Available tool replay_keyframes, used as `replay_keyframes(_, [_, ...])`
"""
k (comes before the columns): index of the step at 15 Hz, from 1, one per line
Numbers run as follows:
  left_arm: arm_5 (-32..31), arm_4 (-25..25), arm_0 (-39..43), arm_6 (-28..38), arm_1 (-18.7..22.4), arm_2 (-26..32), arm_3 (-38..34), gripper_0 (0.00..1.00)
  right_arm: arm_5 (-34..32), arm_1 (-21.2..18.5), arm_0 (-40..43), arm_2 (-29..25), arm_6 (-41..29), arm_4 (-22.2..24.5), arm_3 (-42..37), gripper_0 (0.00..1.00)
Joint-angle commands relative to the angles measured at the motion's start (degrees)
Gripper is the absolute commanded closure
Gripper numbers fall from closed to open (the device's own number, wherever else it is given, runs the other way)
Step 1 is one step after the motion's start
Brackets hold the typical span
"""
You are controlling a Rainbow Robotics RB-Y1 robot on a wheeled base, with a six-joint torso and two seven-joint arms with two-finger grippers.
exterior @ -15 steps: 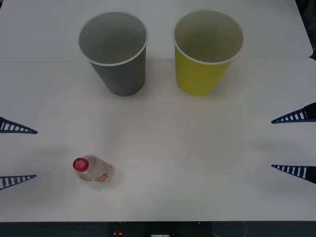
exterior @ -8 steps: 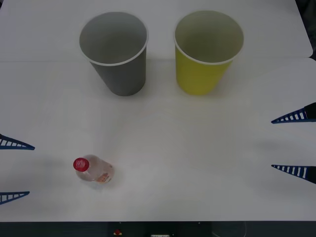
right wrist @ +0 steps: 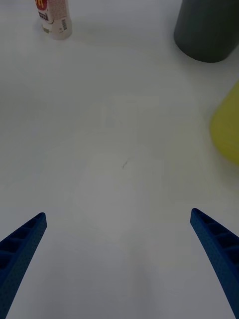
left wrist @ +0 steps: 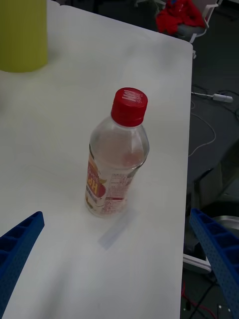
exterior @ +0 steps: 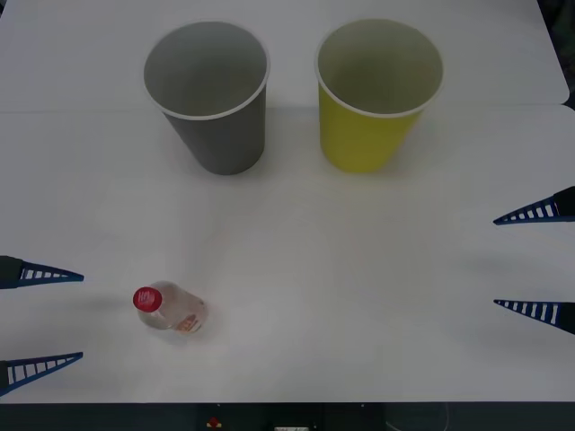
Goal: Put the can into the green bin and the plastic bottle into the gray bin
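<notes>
1. Up back, gray bin (exterior: 208,90) beside yellow cup (exterior: 377,90); both upright.
2. Bottle (exterior: 171,308) stands near the table's front edge, just beside my left claw (exterior: 81,316).
3. Left claw wide open, empty; I should straddle the label, close below the cap (left wrist: 129,105).
4. Right claw (exterior: 494,261) open, empty, parked well apart.

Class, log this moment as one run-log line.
left hand: open, beside bottle | right hand: open, idle | bottle: upright on table | gray bin: empty
</notes>
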Motion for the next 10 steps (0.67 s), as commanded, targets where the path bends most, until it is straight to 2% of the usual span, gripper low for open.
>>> replay_keyframes(1, [0.09,-0.17,-0.92,-3.37,-3.53,0.0,3.61,0.0,0.0,0.0,0.0,0.0,0.0,0.0,0.0,0.0])
replay_keyframes(8, [0.17,0.09,-5.23,-15.41,-8.54,-5.19,16.62,0.0,0.0,0.0,0.0,0.0,0.0,0.0,0.0,0.0])
replay_keyframes(10, [0.0,0.18,-6.11,-16.64,-10.12,-5.54,19.08,0.0,0.0,0.0,0.0,0.0,0.0,0.0,0.0,0.0])
